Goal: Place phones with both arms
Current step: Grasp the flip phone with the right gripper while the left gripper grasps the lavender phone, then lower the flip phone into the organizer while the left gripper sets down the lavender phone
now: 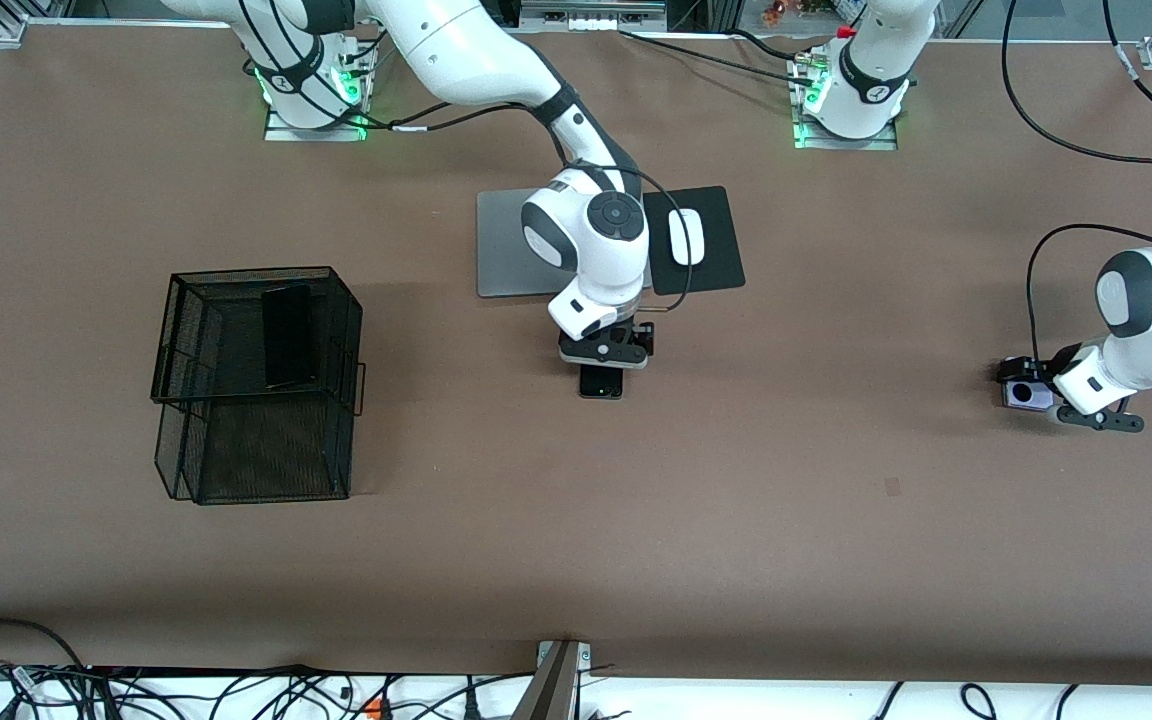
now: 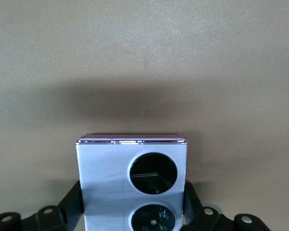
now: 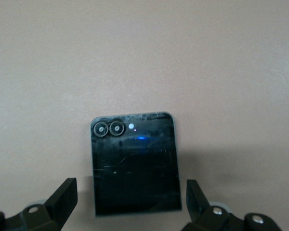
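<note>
A squarish pale lilac-white phone (image 1: 1024, 397) (image 2: 106, 173) with two black camera circles lies on the table toward the left arm's end. My left gripper (image 1: 1032, 392) (image 2: 132, 204) is down on it, its fingers (image 2: 73, 204) pressed against the phone's two sides. A squarish black folded phone (image 1: 601, 384) (image 3: 135, 168) lies at mid-table. My right gripper (image 1: 603, 366) (image 3: 132, 198) hangs low over it, open, with a gap between each fingertip and the phone. The long black phone (image 1: 288, 335) lies in the wire basket.
A black wire mesh basket (image 1: 266, 455) stands toward the right arm's end. A silver laptop (image 1: 506, 250) lies under the right arm. Beside it a white mouse (image 1: 686, 237) rests on a black pad (image 1: 721, 255).
</note>
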You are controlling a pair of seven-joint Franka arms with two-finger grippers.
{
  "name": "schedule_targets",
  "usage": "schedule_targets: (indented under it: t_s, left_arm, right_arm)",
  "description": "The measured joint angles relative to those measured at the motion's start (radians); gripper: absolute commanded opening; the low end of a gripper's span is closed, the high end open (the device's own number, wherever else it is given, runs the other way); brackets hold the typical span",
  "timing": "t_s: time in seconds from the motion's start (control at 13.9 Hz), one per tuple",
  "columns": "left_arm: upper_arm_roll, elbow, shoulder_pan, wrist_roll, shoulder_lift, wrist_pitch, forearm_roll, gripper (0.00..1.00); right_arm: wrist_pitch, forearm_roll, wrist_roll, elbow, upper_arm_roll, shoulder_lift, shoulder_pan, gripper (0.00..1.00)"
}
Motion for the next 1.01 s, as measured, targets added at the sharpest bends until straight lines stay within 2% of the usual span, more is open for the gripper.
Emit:
schedule_targets:
  t_s: [0.14,0.36,0.43,0.5,0.58,0.65,0.72,0.87,1.01]
  left_arm:
    - [-0.009,0.019,0.0,-0.005,0.0,-0.035,0.0,0.38]
    - [-0.068,0.122,-0.001,-0.037,-0.005,-0.234,0.0,0.38]
    - [-0.094,0.172,-0.007,-0.056,-0.007,-0.322,0.0,0.38]
    - [-0.115,0.227,-0.021,-0.074,-0.011,-0.414,0.0,0.38]
    - [-0.129,0.284,-0.046,-0.094,-0.016,-0.505,-0.001,0.38]
    - [-0.135,0.341,-0.082,-0.111,-0.021,-0.59,-0.001,0.38]
    - [-0.137,0.395,-0.125,-0.129,-0.025,-0.66,-0.002,0.38]
    - [-0.139,0.466,-0.213,-0.159,-0.029,-0.741,-0.008,0.38]
    - [-0.136,0.473,-0.267,-0.178,-0.027,-0.754,-0.085,0.38]
  right_arm:
    - [0.036,-0.001,-0.002,0.0,-0.001,0.015,-0.004,1.0]
    - [0.072,-0.001,-0.002,0.0,-0.002,0.033,-0.007,1.0]
    - [0.075,-0.001,-0.002,0.0,-0.002,0.035,-0.007,0.92]
    - [0.076,-0.002,-0.002,0.0,-0.002,0.035,-0.007,0.71]
    - [0.075,-0.004,-0.002,0.0,-0.004,0.035,-0.007,0.41]
    - [0.074,-0.005,-0.002,0.0,-0.006,0.032,-0.007,0.15]
    - [0.074,-0.005,-0.002,0.001,-0.006,0.029,-0.006,0.0]
    - [0.075,-0.006,-0.002,0.001,-0.006,0.031,-0.006,0.0]
    - [0.075,-0.006,-0.002,0.003,-0.006,0.031,-0.006,0.0]
